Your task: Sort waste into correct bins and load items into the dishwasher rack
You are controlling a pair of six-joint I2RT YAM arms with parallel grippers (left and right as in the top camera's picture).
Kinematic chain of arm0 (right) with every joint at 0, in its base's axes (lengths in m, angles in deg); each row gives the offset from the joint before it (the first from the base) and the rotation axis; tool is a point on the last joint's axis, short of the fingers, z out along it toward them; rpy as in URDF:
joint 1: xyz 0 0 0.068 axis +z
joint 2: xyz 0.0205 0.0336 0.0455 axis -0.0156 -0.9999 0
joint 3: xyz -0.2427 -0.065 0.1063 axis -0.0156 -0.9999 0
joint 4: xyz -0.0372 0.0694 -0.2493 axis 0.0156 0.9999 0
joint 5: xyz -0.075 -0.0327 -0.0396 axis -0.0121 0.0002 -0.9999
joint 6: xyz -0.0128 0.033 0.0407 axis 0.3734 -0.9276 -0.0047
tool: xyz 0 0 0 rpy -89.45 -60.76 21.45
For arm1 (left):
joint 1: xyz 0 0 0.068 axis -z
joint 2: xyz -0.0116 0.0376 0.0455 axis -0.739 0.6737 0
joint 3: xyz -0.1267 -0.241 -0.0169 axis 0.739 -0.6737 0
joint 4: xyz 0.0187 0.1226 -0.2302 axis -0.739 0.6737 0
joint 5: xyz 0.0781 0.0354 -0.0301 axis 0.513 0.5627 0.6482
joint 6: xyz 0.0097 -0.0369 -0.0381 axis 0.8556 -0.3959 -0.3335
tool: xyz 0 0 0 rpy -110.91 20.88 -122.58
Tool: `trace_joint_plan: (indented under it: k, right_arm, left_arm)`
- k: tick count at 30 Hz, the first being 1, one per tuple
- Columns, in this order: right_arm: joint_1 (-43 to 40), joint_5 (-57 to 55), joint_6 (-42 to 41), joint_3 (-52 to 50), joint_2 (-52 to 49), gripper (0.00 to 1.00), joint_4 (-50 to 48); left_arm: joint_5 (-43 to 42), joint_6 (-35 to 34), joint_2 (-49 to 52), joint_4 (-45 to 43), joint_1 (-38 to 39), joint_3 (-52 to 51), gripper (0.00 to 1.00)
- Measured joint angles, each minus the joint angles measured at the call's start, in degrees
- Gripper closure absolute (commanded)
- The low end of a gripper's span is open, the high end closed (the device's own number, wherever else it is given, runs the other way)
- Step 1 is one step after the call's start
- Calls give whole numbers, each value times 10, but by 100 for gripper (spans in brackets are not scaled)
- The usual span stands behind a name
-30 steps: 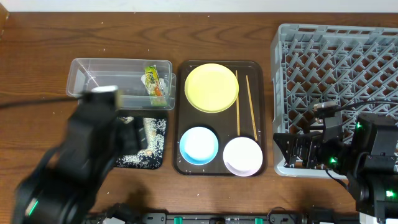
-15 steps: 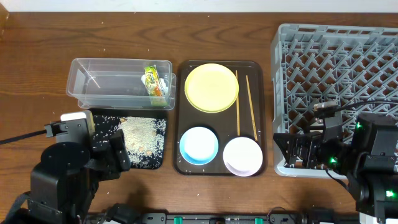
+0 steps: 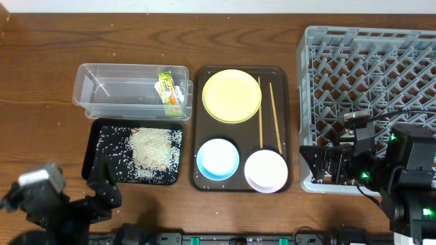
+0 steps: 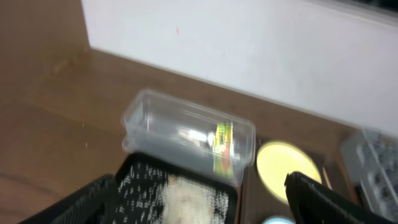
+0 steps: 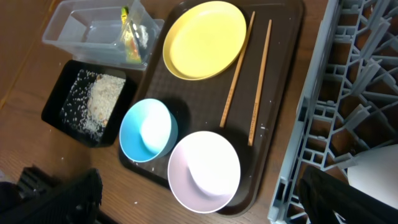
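Observation:
The green-and-orange wrapper (image 3: 169,92) lies in the right end of the clear tub (image 3: 109,92). Rice (image 3: 151,148) is piled and scattered in the black tray (image 3: 95,153). The yellow plate (image 3: 231,95), two chopsticks (image 3: 261,112), the blue bowl (image 3: 218,158) and the pinkish-white bowl (image 3: 266,170) sit on the brown serving tray (image 3: 240,129). The grey rack (image 3: 371,82) is at the right. My left gripper (image 3: 102,187) is open and empty at the front left, short of the black tray. My right gripper (image 3: 325,163) is open and empty at the rack's front left corner, beside the pinkish-white bowl (image 5: 204,171).
The left wrist view is blurred; it shows the tub (image 4: 186,134), the wrapper (image 4: 222,146), the rice (image 4: 186,196) and the plate (image 4: 283,165) ahead, with a white wall behind. Bare wooden table lies left of the tub and behind it. A few rice grains lie on the serving tray (image 5: 186,93).
My left arm has drawn back from over the black tray to the front left edge of the table, uncovering the tray and rice. The right arm has not moved.

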Motion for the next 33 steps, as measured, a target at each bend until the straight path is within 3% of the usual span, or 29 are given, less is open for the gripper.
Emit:
trace_joint_plan:
  k: [10,17,33]
  right_arm:
    - [0,-1,0,0,0,1,0]
    - [0,-2,0,0,0,1,0]
    - [0,-2,0,0,0,1,0]
  left_arm:
    - [-50,29,-153,-264,-67,-280,11]
    - [-101,35,-228,-386,-77,-433,11]
    - [-118,35,-240,-508,-78,-593,11]
